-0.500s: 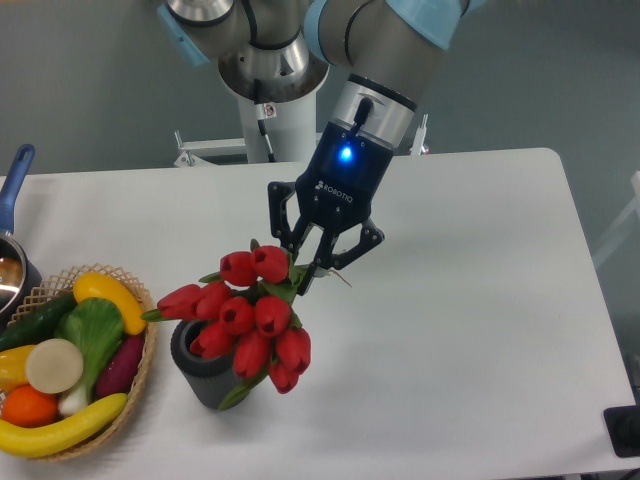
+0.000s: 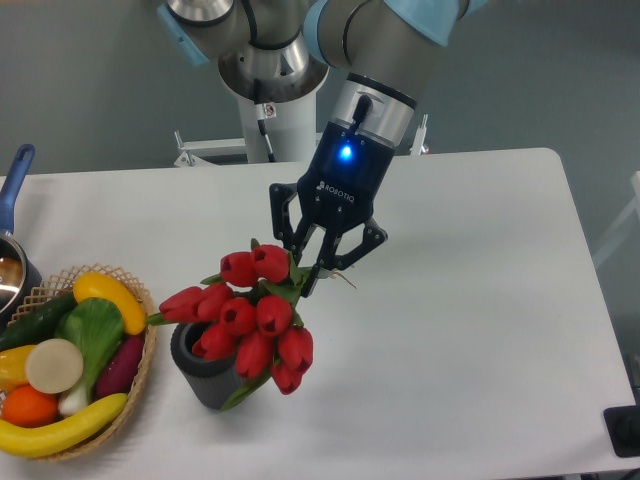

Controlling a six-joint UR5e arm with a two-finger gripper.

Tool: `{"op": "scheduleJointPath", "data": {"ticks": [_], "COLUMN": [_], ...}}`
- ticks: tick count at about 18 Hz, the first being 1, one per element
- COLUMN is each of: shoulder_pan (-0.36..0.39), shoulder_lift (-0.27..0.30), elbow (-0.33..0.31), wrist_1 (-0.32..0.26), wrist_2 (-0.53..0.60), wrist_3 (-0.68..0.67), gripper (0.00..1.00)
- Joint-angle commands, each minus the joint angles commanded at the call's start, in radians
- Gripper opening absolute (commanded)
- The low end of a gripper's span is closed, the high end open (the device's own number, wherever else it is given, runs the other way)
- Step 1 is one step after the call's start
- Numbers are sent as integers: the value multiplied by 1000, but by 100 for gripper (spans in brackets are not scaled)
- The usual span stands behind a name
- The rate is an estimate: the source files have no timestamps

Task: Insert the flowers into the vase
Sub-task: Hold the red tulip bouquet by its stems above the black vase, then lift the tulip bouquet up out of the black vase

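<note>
Tulips over the vase, gripper just above and to their right.

From the fixed camera, the gripper hangs near the middle of the frame, its dark fingers angled down and left and pinched on green stems at the upper right edge of the flowers. The red blooms spread down and to the left of the fingertips, tilted, covering most of the mouth of the vase, which stands on the table in the lower left part of the frame. A basket of fruit and vegetables sits just left of the vase, and a pot shows at the left edge.
</note>
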Motion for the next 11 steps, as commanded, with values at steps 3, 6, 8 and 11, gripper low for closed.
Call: {"op": "scheduleJointPath", "data": {"ticks": [3, 6, 8, 11], "shoulder_pan": [-2, -5, -9, -26], "shoulder_lift": [-11, -14, -11, -29], "elbow": [2, 0, -6, 3], "wrist_1": [3, 3, 5, 44], "wrist_2": [0, -2, -8, -55], "wrist_3": [3, 3, 5, 14], "gripper": [31, 31, 31, 31]}}
